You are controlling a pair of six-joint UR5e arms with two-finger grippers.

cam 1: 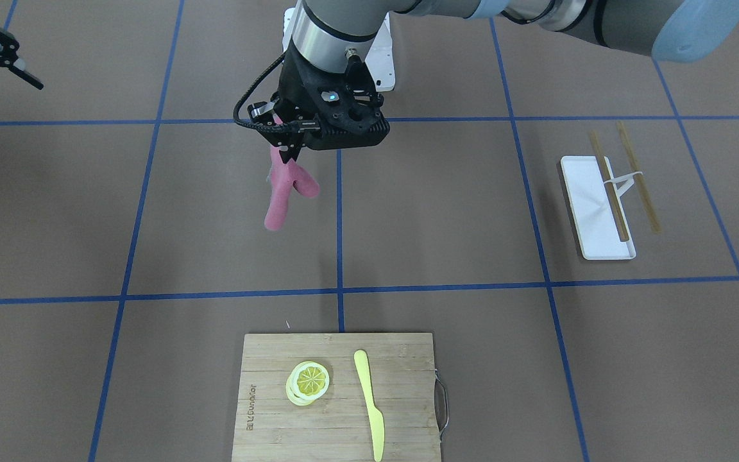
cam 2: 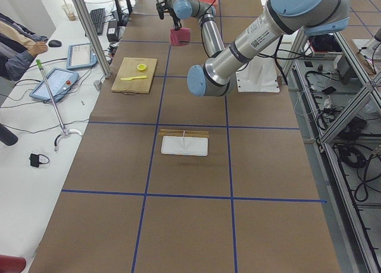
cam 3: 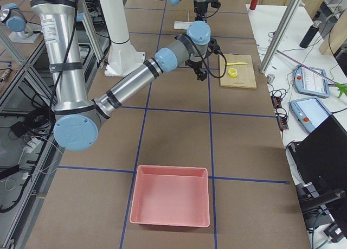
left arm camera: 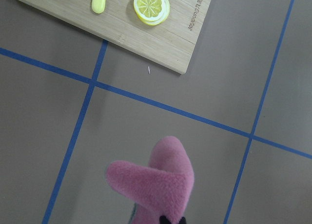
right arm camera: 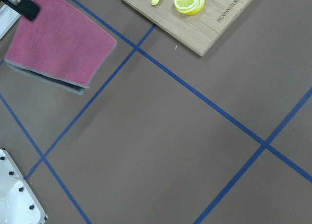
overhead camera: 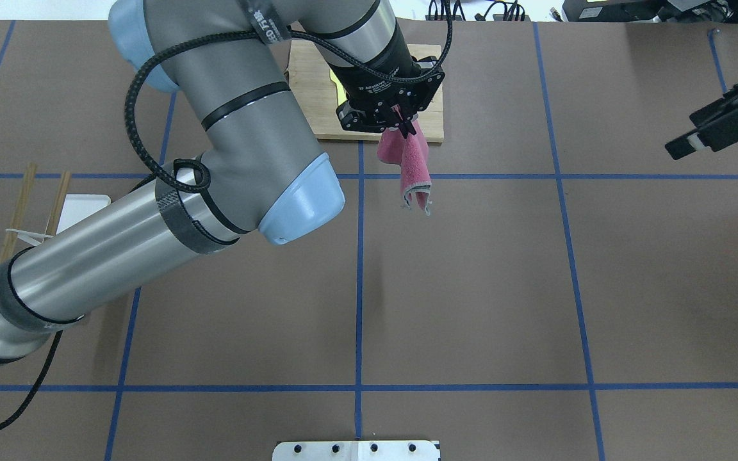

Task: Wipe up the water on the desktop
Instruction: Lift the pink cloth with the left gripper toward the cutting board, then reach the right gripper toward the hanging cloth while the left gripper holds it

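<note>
The brown desktop (cam 1: 446, 212) with blue tape lines fills the views; I can make out no water on it. My left gripper (cam 1: 289, 151) is shut on the top of a pink cloth (cam 1: 283, 192), which hangs folded and limp above the desktop, clear of it. The cloth also shows in the overhead view (overhead camera: 414, 166), the left wrist view (left arm camera: 156, 185) and the right wrist view (right arm camera: 58, 43). It hangs just on the robot's side of the cutting board. My right gripper (cam 1: 15, 112) is open and empty, held high at the table's far side.
A bamboo cutting board (cam 1: 401, 359) carries lemon slices (cam 1: 308, 382) and a yellow knife (cam 1: 369, 404). A white tray (cam 1: 591, 218) with chopsticks (cam 1: 610, 192) lies on my left side. A pink bin (cam 3: 171, 195) stands at my right end.
</note>
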